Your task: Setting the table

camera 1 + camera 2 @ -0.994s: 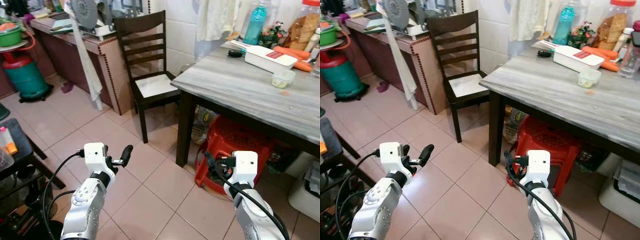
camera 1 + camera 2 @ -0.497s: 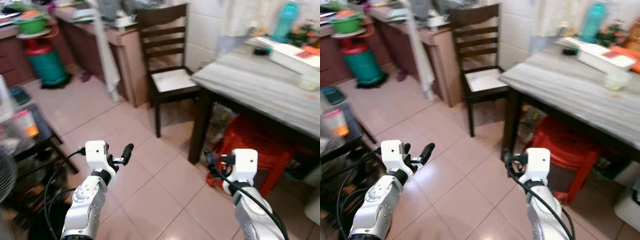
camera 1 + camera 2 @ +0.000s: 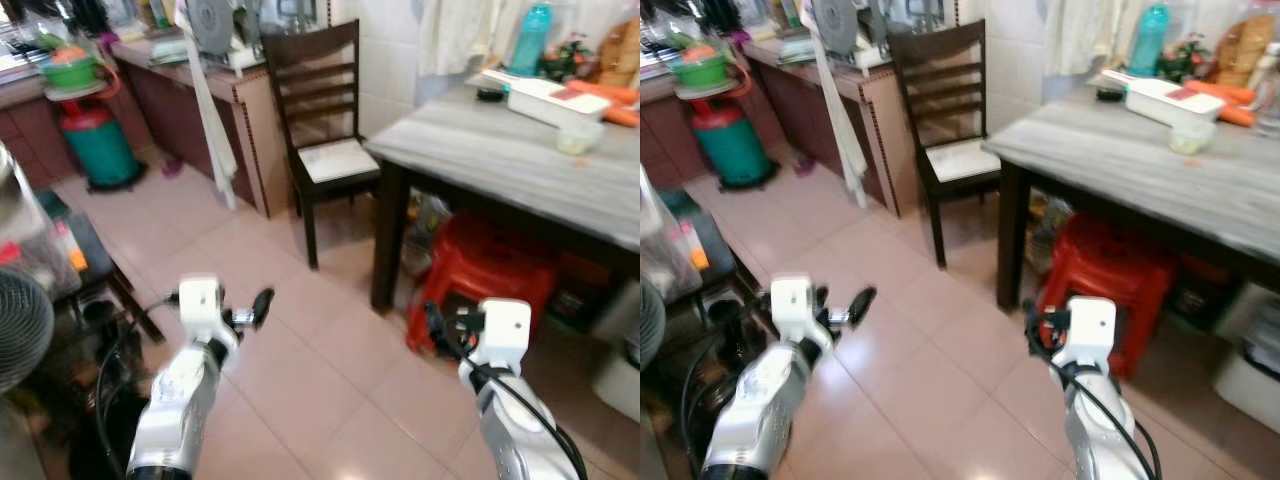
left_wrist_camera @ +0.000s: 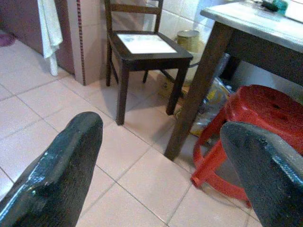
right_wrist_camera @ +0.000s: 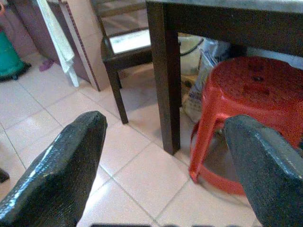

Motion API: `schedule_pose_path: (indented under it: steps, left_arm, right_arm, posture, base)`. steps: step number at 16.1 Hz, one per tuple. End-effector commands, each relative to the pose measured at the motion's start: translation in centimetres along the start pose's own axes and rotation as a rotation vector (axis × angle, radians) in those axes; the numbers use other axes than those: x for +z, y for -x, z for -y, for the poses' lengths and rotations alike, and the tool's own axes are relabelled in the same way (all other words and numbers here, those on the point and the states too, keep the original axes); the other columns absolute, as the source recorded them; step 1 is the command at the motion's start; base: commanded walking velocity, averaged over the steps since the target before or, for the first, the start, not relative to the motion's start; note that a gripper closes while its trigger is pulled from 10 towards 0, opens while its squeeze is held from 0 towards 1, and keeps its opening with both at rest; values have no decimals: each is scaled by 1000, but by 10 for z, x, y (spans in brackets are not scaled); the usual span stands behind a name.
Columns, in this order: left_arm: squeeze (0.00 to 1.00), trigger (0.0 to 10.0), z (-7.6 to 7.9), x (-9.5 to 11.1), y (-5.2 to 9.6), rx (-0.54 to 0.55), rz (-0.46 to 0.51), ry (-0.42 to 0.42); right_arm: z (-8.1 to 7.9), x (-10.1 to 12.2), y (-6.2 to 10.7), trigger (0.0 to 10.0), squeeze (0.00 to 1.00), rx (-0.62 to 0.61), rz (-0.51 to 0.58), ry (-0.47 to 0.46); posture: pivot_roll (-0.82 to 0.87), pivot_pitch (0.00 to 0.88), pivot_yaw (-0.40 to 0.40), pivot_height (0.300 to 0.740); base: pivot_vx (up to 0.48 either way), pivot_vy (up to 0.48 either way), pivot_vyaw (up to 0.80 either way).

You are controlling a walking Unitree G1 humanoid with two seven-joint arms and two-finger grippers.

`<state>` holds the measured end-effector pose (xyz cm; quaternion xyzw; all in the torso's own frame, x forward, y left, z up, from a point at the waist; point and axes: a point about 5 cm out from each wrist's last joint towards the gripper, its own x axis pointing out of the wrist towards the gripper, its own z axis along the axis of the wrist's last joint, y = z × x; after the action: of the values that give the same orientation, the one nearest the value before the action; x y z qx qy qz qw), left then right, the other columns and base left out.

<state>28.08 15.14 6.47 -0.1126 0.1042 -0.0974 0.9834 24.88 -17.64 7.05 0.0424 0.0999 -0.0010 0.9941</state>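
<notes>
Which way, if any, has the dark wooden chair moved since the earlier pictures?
No. The dark wooden chair still stands between the counter and the table; the whole view shifted, so the camera moved.

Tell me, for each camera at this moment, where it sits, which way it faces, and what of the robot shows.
Left eye view: on the head, looking forward and down at the tiled floor, dark chair and grey table; both silver arms show, left gripper, right gripper.
Right eye view: the same scene from the other eye.
Left wrist view: along two black fingers toward the chair, table leg and red stool.
Right wrist view: along its own fingers toward the same stool and chair.
Both wrist views share the stool, chair and table leg.
</notes>
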Motion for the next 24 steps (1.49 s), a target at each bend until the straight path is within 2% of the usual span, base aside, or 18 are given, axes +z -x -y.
schedule_pose_path:
  steps: [1,3,5,7,10,11,14,17,24]
  left_arm:
    - [0,10000,-8,2,2,29,-3,-13]
    - [0,10000,-7,3,1,10,6,-12]
    - [0,10000,-7,5,1,-2,27,29]
    - [0,10000,-5,13,2,-17,73,17]
    - [0,10000,-1,32,10,-38,217,-21]
    - [0,10000,-7,35,18,19,274,-62]
    - [0,10000,-13,28,27,42,270,-153]
    - [0,10000,-11,24,28,10,239,-128]
    - [0,10000,-4,20,26,-32,226,-120]
  right_arm:
    - [-7,2,-3,10000,0,20,8,-7]
    - [-4,4,-3,10000,0,-6,17,9]
    - [-1,6,-3,10000,0,-18,31,23]
    - [-1,16,-1,10000,0,-18,87,55]
    - [1,35,5,10000,0,-41,192,89]
    - [7,41,10,10000,0,-82,218,99]
    - [5,41,16,10000,0,-60,224,112]
    - [2,35,17,10000,0,-43,198,116]
    - [1,32,14,10000,0,-37,166,114]
  posture:
    - [-101,0,85,740]
    - [-101,0,84,740]
    - [-101,0,84,740]
    - [-97,0,82,740]
    - [-96,0,80,740]
    - [-95,0,80,740]
    - [-94,0,79,740]
    - [-90,0,77,740]
    - [-92,0,74,740]
  base:
    - [-289,0,0]
    - [0,0,0]
    - [0,0,0]
    - [0,0,0]
    - [0,0,0]
    - [0,0,0]
    - [0,0,0]
    - [0,0,-533]
    - [0,-324,-686]
